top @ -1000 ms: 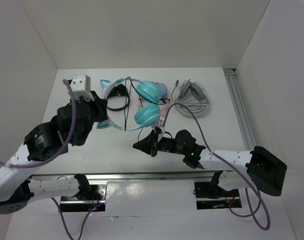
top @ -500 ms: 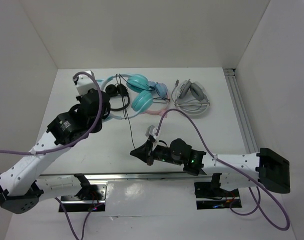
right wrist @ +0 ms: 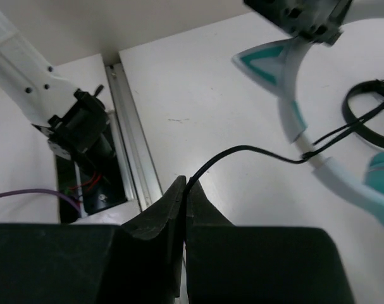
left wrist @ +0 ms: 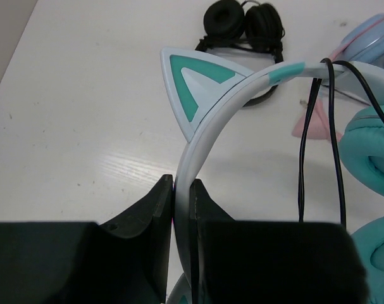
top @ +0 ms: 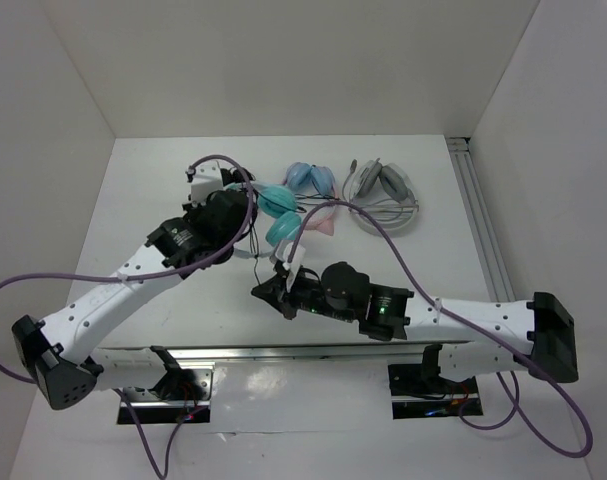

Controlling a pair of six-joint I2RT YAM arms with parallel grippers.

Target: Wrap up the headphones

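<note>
Over the last second the left arm has come down lower over the worktop (top: 438,250), taking the headphones (top: 279,212) with it. They were held higher a second ago; now they are bunched at the back centre, their teal cups just left of the pink pair (top: 311,180). The right arm has barely moved, keeping hold of the cable (right wrist: 242,150).

The left pincer (left wrist: 182,188) is closed tight on the pale headband (left wrist: 210,120), which rises out of the jaws and curves to the right, with one teal cat ear (left wrist: 195,79) pointing left. Strands of cable cross over the headband farther right and hang down beside a teal cup (left wrist: 375,149). A black pair (left wrist: 242,20) lies on the worktop beyond the ear.

The right pincer (right wrist: 185,185) sits in front of the headphones, squeezed shut on the thin cable. From the jaws the cable arcs up and right to the headband near the second cat ear (right wrist: 271,66).

At the far right the grey pair (top: 381,190) lies flat, apart from both arms.
</note>
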